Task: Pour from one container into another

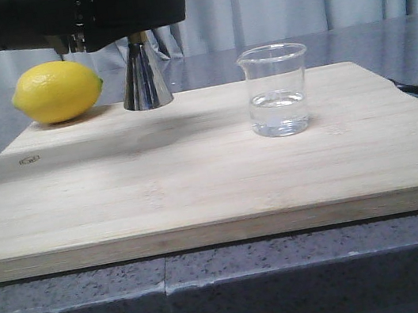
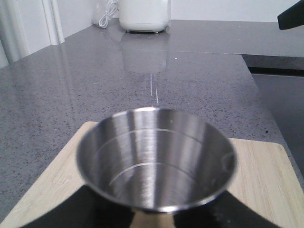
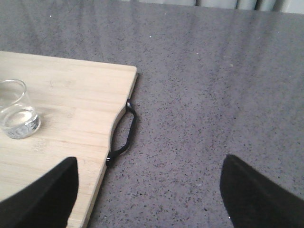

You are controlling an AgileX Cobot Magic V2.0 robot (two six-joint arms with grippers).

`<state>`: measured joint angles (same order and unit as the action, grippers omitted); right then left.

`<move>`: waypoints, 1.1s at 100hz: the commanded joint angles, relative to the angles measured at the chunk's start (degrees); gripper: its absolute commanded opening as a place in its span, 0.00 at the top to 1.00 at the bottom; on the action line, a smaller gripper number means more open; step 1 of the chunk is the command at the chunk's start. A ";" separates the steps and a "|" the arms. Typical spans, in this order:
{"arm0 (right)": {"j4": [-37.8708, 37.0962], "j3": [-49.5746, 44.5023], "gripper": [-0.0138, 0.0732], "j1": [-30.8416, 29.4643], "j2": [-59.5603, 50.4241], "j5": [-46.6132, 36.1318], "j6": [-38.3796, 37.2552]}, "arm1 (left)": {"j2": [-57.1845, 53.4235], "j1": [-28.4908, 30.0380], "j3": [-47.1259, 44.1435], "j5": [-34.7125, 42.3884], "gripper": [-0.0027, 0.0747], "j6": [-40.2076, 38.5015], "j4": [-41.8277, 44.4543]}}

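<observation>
The glass beaker [image 1: 278, 101] stands upright on the right half of the wooden board [image 1: 158, 189], about a third full of clear liquid. It also shows at the edge of the right wrist view, beaker [image 3: 16, 111]. The steel jigger [image 1: 145, 83] stands at the board's back left; its empty upper cup [image 2: 156, 156] fills the left wrist view. My left gripper [image 2: 153, 221] reaches in from the left and is shut on the jigger's waist, a black finger on each side. My right gripper [image 3: 149, 190] is open over the grey counter, off the board's right edge, with nothing between its fingers.
A yellow lemon [image 1: 56, 91] lies on the board just left of the jigger. The board's black handle [image 3: 124, 133] sticks out at its right edge. A white appliance [image 2: 145, 14] with a cable stands far back on the grey counter.
</observation>
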<state>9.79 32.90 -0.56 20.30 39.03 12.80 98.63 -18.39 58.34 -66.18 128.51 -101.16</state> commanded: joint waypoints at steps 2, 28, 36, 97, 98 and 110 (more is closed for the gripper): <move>0.76 3.35 0.20 -0.38 4.16 -2.46 1.98 | -2.80 -0.53 1.69 -6.13 0.63 -0.51 -4.74; 2.94 6.35 0.20 8.18 11.14 -2.62 4.77 | -2.43 -0.53 1.69 -5.43 0.63 -0.51 -4.74; 2.94 7.32 0.20 11.79 13.35 -2.84 5.23 | -2.43 -0.53 1.69 -5.43 0.63 -0.51 -4.74; 2.94 7.02 0.20 28.46 27.90 -30.37 6.33 | -2.43 -0.53 1.69 -5.43 0.63 -0.51 -4.74; 2.94 6.80 0.20 28.69 27.93 -30.94 6.33 | -2.43 -0.53 1.69 -5.43 0.63 -0.51 -4.74; 3.06 2.27 0.20 32.15 29.70 -40.63 6.33 | -2.43 -0.53 1.69 -5.43 0.63 -0.51 -4.74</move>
<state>12.39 36.21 29.67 49.15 9.33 18.43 98.63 -18.39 58.34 -66.18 128.51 -101.16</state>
